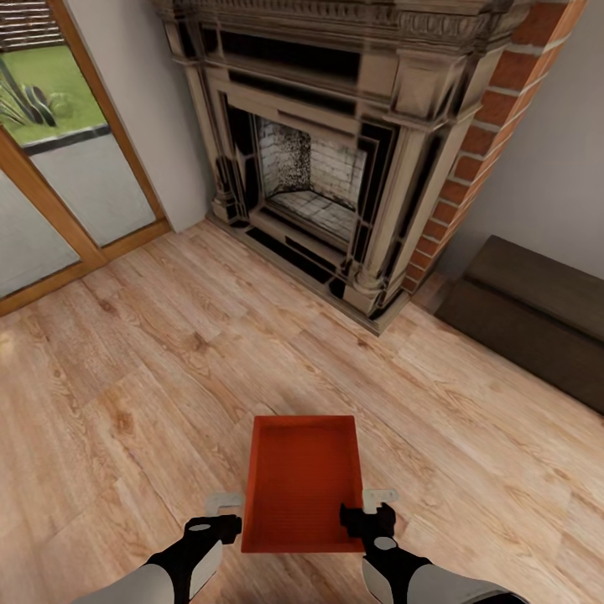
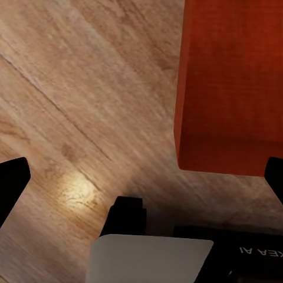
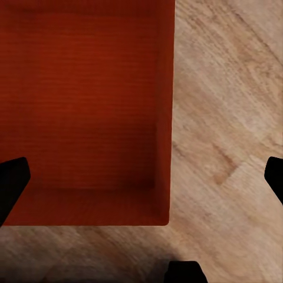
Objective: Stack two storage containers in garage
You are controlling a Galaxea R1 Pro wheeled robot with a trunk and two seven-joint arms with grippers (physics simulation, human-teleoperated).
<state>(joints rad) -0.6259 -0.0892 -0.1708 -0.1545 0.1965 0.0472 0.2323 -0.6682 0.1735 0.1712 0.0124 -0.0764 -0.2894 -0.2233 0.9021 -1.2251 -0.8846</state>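
On the light wood-plank floor (image 1: 151,377) | orange-red open-top plastic bin (image 1: 300,482) | left gripper (image 1: 225,513), right gripper (image 1: 369,507) jaws spread, flanking | pinch opposite walls evenly.

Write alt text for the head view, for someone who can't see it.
An orange-red storage container sits on the light wood-plank floor, between the left gripper and right gripper. Beyond stand a brick fireplace, a low dark cabinet and a glass door.
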